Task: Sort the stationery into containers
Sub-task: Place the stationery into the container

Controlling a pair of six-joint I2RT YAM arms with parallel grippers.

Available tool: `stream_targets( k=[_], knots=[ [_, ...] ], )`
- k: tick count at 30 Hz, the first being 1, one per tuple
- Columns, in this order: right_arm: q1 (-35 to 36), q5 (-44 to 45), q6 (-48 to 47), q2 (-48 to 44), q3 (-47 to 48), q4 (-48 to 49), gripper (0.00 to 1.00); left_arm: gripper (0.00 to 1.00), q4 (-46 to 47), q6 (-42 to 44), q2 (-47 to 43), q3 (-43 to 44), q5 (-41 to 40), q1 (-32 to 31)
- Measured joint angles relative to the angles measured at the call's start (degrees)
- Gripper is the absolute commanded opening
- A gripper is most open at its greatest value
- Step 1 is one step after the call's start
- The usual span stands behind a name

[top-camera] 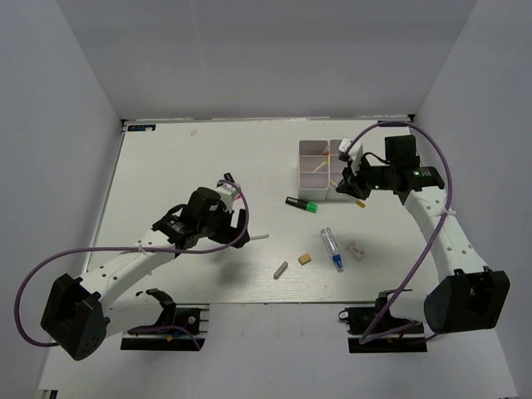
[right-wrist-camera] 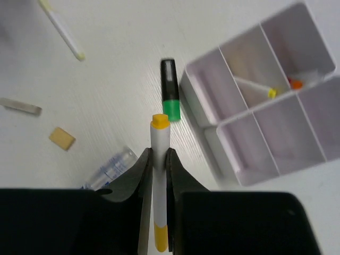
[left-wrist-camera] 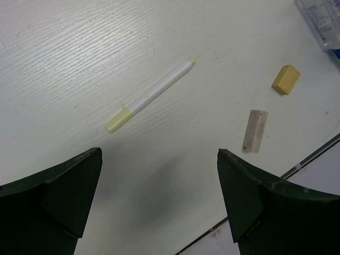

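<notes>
Pen [right-wrist-camera: 160, 135], white with yellow ends, sits pinched between the closed fingers of the right gripper [right-wrist-camera: 158, 159]. It is above the table [right-wrist-camera: 106, 64], just beside the box [right-wrist-camera: 212, 151] and not over any compartment. Let go here, it would likely fall outside. Its long front end could also strike the box wall and twist in the narrow grip. The left gripper [left-wrist-camera: 159, 202] hangs wide open above the pale stick [left-wrist-camera: 151, 95].

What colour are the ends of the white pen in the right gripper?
Yellow-orange; the white pen shows clearest in the right wrist view.
</notes>
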Motion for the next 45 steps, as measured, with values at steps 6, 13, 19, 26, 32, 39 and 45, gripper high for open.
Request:
stream_targets(
  k=[6, 13, 19, 26, 32, 39, 45],
  knots=[
    [0.3, -15.7, -0.8, 0.1, 0.5, 5.9, 0.00, 0.99, 0.2, 1.0, 1.3, 0.1, 0.8, 0.0],
    [0.6, -27.2, -1.1, 12.8, 4.2, 16.8, 0.00, 0.99, 0.2, 1.0, 0.0, 0.0, 1.0, 0.0],
    [0.6, -30.4, -0.4, 21.0, 9.2, 24.2, 0.00, 0.99, 0.5, 0.8, -0.4, -0.2, 1.0, 0.0],
    [0.5, -33.6, 4.9, 26.9, 11.4, 36.1, 0.00, 0.99, 0.5, 0.5, -0.4, -0.3, 1.0, 0.0],
    [0.5, -35.5, 13.4, 34.1, 11.9, 49.6, 0.00, 0.99, 0.5, 0.5, 0.6, -0.2, 1.0, 0.0],
    [0.5, -35.5, 18.3, 41.4, 16.1, 55.6, 0.02, 0.99, -0.1, 0.5, 2.6, -0.2, 1.0, 0.0],
    [0.3, -35.6, 19.0, 42.5, 17.0, 56.3, 0.23, 0.99, -0.1, 1.6, 4.5, 0.7, 1.3, -0.4]
  ],
)
